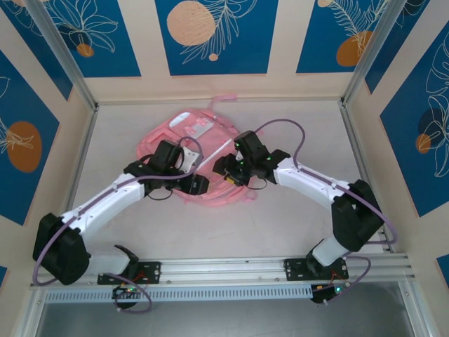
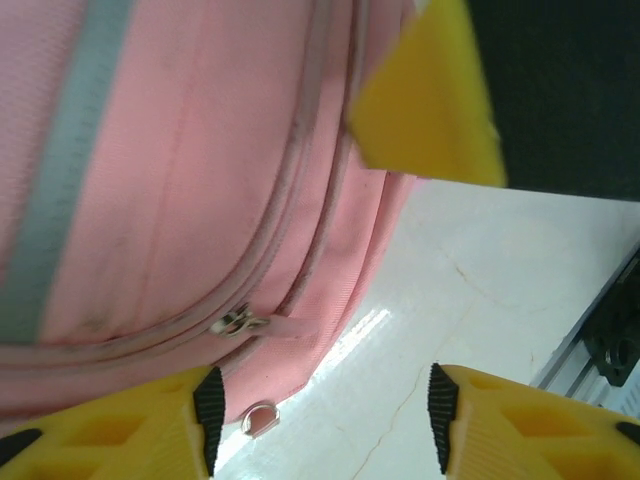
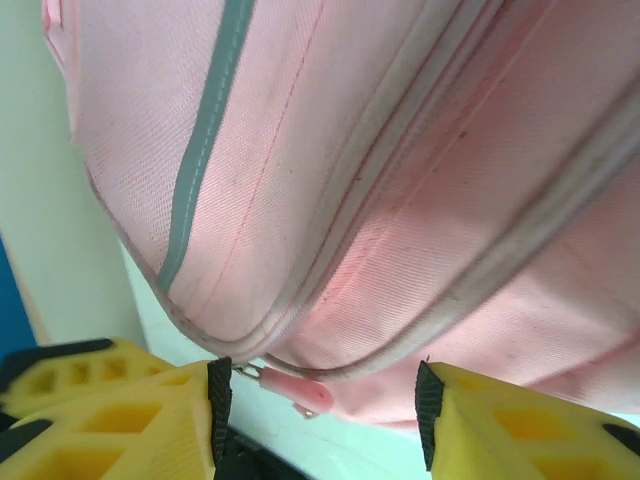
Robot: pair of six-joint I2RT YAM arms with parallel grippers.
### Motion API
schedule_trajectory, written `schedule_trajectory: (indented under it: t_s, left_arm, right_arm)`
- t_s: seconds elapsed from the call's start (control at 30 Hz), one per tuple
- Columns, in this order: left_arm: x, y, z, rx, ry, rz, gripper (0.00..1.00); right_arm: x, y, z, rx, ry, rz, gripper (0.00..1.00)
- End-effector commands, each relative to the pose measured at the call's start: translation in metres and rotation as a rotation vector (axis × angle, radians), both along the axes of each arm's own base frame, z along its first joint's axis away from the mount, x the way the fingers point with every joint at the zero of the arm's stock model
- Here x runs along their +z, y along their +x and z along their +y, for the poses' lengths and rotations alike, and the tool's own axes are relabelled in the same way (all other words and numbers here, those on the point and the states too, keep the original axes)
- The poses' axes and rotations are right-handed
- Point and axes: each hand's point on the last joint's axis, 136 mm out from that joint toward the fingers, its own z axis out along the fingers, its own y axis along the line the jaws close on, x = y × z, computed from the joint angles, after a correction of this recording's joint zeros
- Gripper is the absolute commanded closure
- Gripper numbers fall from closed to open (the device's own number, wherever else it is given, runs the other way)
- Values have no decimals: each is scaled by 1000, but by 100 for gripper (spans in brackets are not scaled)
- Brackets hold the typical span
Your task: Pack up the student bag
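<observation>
The student bag (image 1: pixel 184 131) is a soft pink backpack lying flat in the middle of the table, partly covered by both arms. My left gripper (image 1: pixel 198 184) is at its near edge. In the left wrist view the left gripper (image 2: pixel 325 420) is open over bare table beside the bag (image 2: pixel 170 180), with a metal zip slider (image 2: pixel 238 322) and a small metal D-ring (image 2: pixel 260 418) near its left pad. My right gripper (image 1: pixel 226 170) is just to the right. In the right wrist view the right gripper (image 3: pixel 320 415) is open, the bag (image 3: pixel 400 170) close above it. A pink zip pull (image 3: pixel 298 391) hangs between the jaws by the left pad.
The white table (image 1: pixel 280 232) has low walls on the left, back and right. An aluminium rail (image 1: pixel 224 270) carrying both arm bases runs along the near edge. A yellow finger of the other gripper (image 2: pixel 430 100) is close above in the left wrist view.
</observation>
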Motion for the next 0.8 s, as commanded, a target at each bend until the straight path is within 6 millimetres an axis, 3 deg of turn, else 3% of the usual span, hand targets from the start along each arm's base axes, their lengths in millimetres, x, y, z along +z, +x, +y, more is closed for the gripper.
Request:
schedule_trajectory:
  t_s: [0.0,0.13,0.37,0.6,0.77]
  left_arm:
    - [6,1,26,119,-13,40,39]
    - [6,14,60,300,-2,62,32]
    - [6,31,87,547,-45,93,29]
    - [8,45,72,665,-236,156,31]
    - [2,49,60,638,-269,194,35]
  right_arm:
    - [0,-9,-18,86,-187,-155,46]
    - [5,-13,-7,216,-338,-302,47]
    - [-4,-25,42,411,-434,-431,50]
    - [-26,-19,57,421,-473,-405,60]
    - [-33,-19,59,439,-487,-403,74]
